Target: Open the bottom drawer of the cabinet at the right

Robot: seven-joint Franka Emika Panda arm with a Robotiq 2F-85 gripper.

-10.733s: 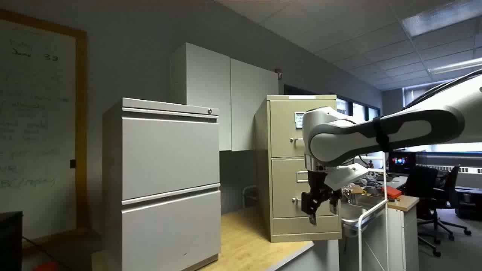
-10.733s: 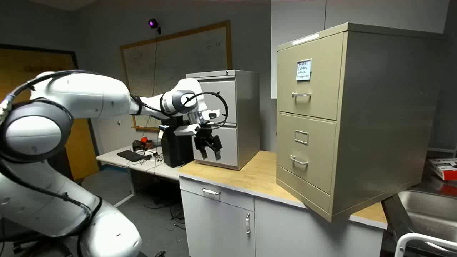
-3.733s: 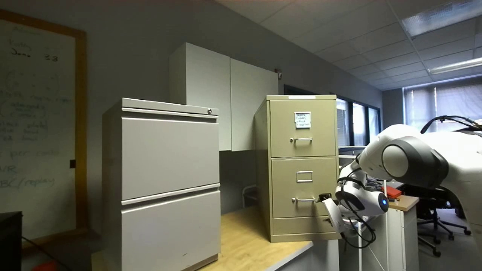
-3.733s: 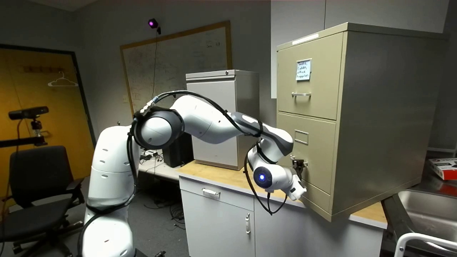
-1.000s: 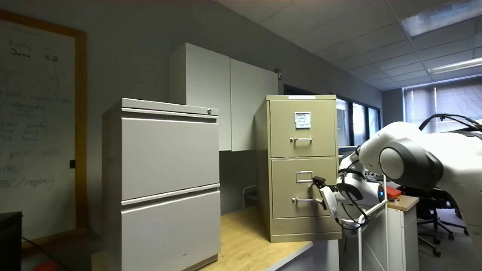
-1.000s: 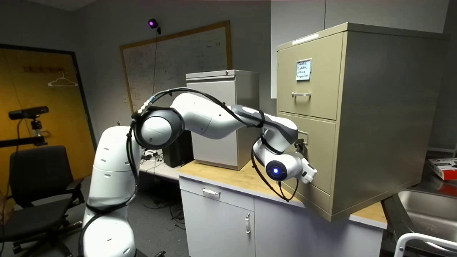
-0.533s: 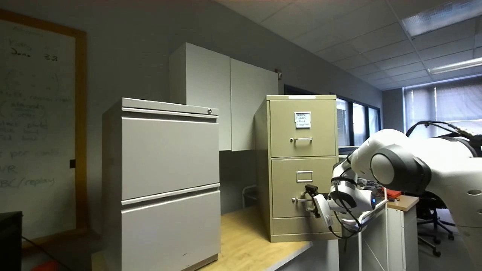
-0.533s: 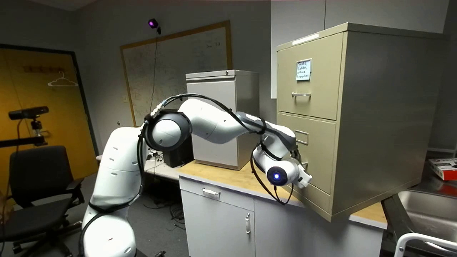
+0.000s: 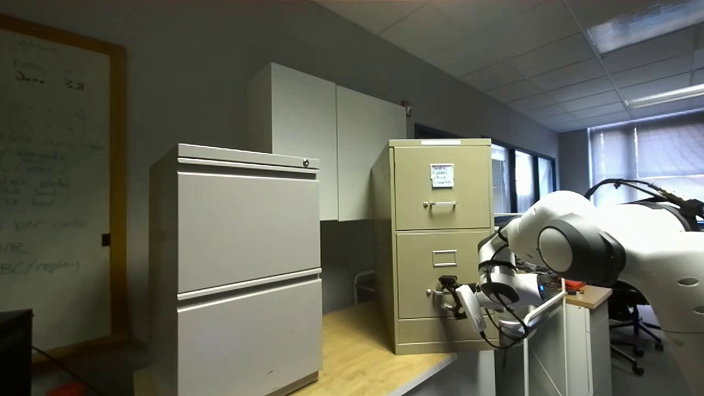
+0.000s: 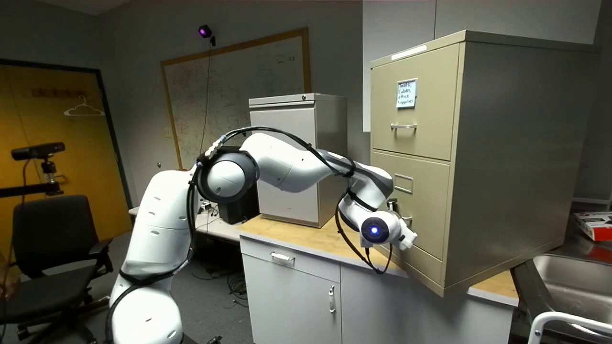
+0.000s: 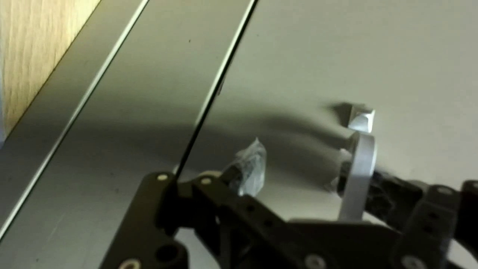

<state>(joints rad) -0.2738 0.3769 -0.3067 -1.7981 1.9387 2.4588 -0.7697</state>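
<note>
The tan cabinet [image 10: 516,157] stands on the counter. Its bottom drawer [image 9: 415,264] looks shut, its front flush in both exterior views [image 10: 430,205]. The drawer's silver handle [image 11: 358,172] shows in the wrist view; part of it shows in an exterior view [image 9: 431,292]. My gripper [image 11: 297,171] is at the handle with its jaws apart. One of its fingers [image 11: 392,194] passes behind the handle bar, between bar and drawer front. The other fingertip [image 11: 252,168] is apart from the bar, on the side toward the counter. In an exterior view the arm largely hides the gripper [image 10: 393,206].
The top drawer [image 10: 430,134] with a white paper is above. A pale grey cabinet [image 9: 247,231] stands on the wooden counter [image 9: 363,360]. A white rail [image 9: 525,352] stands near the arm. A sink [image 10: 578,277] is beside the tan cabinet.
The arm came to the tan cabinet. In the last second the gripper moved down and across to the bottom drawer's handle. The drawer has not visibly moved.
</note>
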